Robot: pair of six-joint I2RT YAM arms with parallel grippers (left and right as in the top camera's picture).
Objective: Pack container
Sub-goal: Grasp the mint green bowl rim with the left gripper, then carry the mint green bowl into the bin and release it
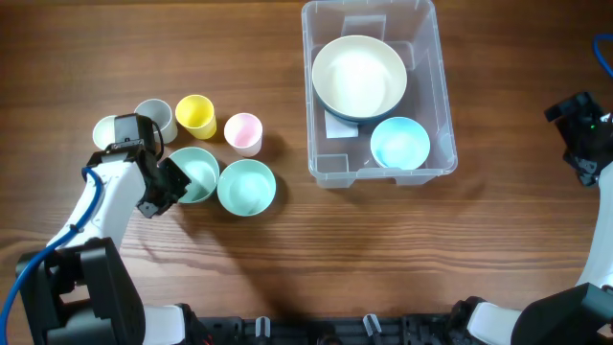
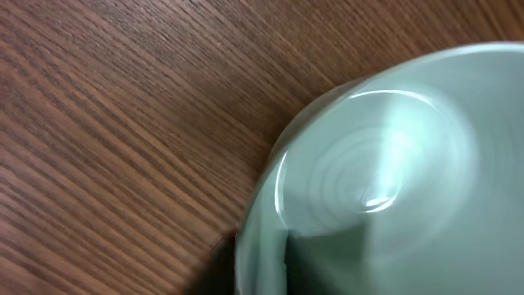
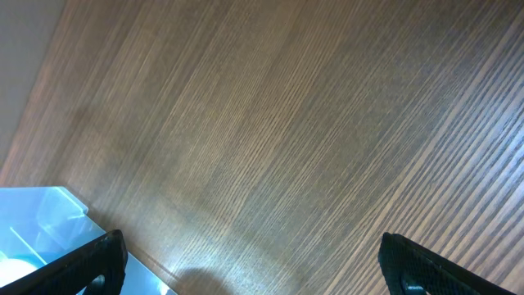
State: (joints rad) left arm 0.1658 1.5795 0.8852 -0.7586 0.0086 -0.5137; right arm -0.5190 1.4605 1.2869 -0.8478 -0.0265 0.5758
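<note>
Packing looks part done. The clear container [image 1: 442,105] sits on the right half of the table, with a big white bowl [image 1: 358,75] and a small blue bowl [image 1: 399,142] inside. The left gripper [image 1: 170,187] is at the rim of a mint green bowl [image 1: 199,171]. I cannot tell if its jaws have pinched it. It should pinch the rim tight, lift straight up past the second green bowl [image 1: 246,187] just beside it, and set it softly in the white bowl. The right gripper [image 3: 250,246] is far off, jaws wide, holding nothing.
</note>
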